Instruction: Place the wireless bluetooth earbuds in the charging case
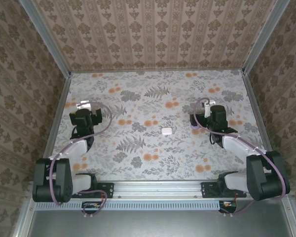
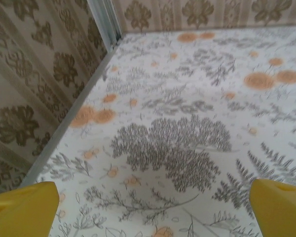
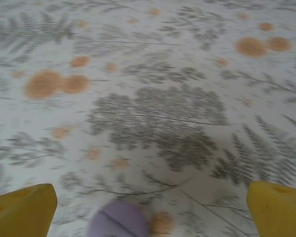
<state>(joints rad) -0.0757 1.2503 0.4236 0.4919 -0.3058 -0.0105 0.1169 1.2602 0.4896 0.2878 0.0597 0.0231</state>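
Observation:
The charging case (image 1: 166, 131) is a small white rounded pebble lying on the flowered table (image 1: 153, 94) near the middle, between the two arms. The wireless bluetooth earbuds are hidden from view. My left gripper (image 1: 84, 108) stands far to the left of the case, near the left wall. In the left wrist view the left gripper (image 2: 153, 207) is open, its yellow fingertips (image 2: 24, 210) wide apart over bare cloth. My right gripper (image 1: 205, 110) is to the right of the case. In the right wrist view the right gripper (image 3: 150, 205) is open and empty.
A flat purple disc (image 1: 196, 131) lies just below the right gripper, blurred at the bottom of the right wrist view as the purple disc (image 3: 118, 219). A metal rail (image 2: 64, 128) and patterned walls (image 1: 19, 74) close in the table on three sides.

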